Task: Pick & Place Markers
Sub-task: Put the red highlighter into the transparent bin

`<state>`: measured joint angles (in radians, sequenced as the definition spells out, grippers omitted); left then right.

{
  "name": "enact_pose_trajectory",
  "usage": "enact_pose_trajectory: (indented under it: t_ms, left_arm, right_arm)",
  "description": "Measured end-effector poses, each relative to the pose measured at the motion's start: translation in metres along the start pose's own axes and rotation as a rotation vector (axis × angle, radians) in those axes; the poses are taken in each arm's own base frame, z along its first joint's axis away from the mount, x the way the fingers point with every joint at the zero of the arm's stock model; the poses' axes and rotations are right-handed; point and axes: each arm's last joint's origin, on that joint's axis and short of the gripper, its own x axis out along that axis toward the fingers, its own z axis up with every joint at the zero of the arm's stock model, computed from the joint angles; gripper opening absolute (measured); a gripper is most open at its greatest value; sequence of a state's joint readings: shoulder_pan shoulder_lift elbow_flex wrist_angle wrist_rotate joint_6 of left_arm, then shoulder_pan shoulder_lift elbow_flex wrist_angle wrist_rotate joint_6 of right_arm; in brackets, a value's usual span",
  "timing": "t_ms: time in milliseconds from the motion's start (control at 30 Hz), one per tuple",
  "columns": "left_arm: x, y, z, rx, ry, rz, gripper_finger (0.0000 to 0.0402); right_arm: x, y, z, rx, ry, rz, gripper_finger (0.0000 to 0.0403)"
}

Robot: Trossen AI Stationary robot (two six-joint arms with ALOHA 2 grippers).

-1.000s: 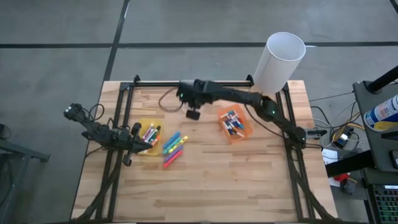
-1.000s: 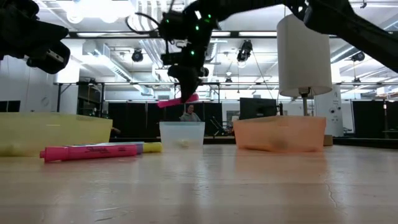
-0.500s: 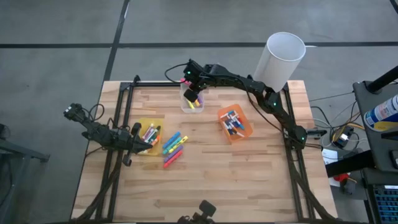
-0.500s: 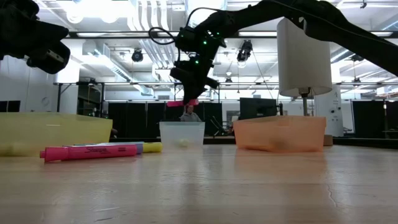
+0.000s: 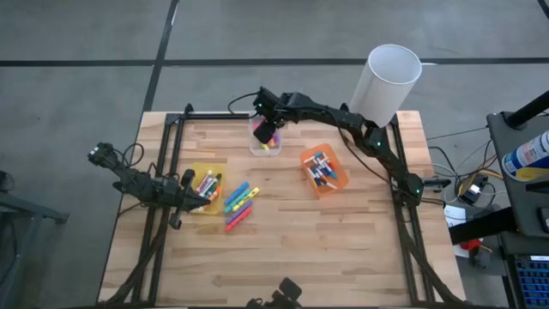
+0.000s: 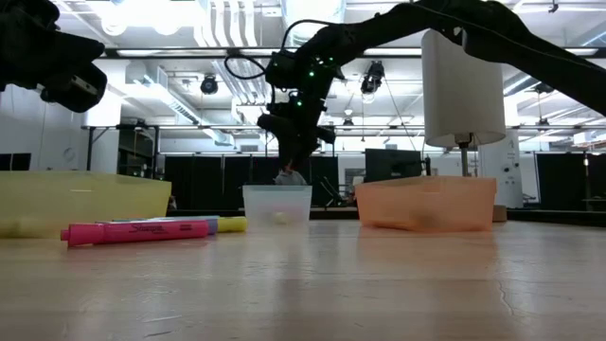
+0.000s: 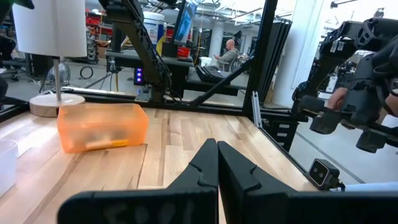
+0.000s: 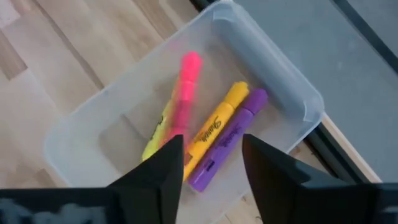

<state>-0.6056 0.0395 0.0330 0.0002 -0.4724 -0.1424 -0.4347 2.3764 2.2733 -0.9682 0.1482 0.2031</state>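
The right gripper (image 5: 264, 131) is held over the clear bin (image 5: 264, 140) in the upper middle of the high frame, its fingers (image 8: 158, 168) spread, and a pink highlighter (image 8: 181, 102), blurred, is seen just beyond them over the yellow highlighter (image 8: 214, 124) and purple highlighter (image 8: 227, 140) lying in that bin; the release is judged best finished by keeping the fingers wide and lifting straight up, clear of the rim. The left gripper (image 5: 187, 199) waits by the yellow bin (image 5: 206, 171) at left, fingers pressed together, with more markers (image 5: 239, 206) loose mid-frame and others in the orange bin (image 5: 336, 181). A pale wooden tabletop (image 5: 292, 249) within a black frame is seen, and behind it a bright workshop hall with ceiling lights and a seated person (image 7: 227, 53).
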Motion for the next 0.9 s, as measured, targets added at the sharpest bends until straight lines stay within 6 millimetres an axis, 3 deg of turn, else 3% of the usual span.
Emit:
enact_pose_trajectory:
  t_ms: [200,333,600,900]
  left_arm:
    - [0.0,0.0,0.0,0.0,0.0,0.0,0.0]
    - [0.0,0.0,0.0,0.0,0.0,0.0,0.0]
    - [0.0,0.0,0.0,0.0,0.0,0.0,0.0]
    - [0.0,0.0,0.0,0.0,0.0,0.0,0.0]
  right_arm:
    - [0.002,0.003,-0.002,-0.025,0.011,0.003,0.0183]
    - [-0.003,0.019,-0.004,-0.113,0.002,0.065,0.0181]
    - [-0.02,0.09,-0.024,-0.438,-0.027,0.164,0.0168]
    - [-0.041,0.182,-0.065,-0.81,-0.126,0.276,0.016]
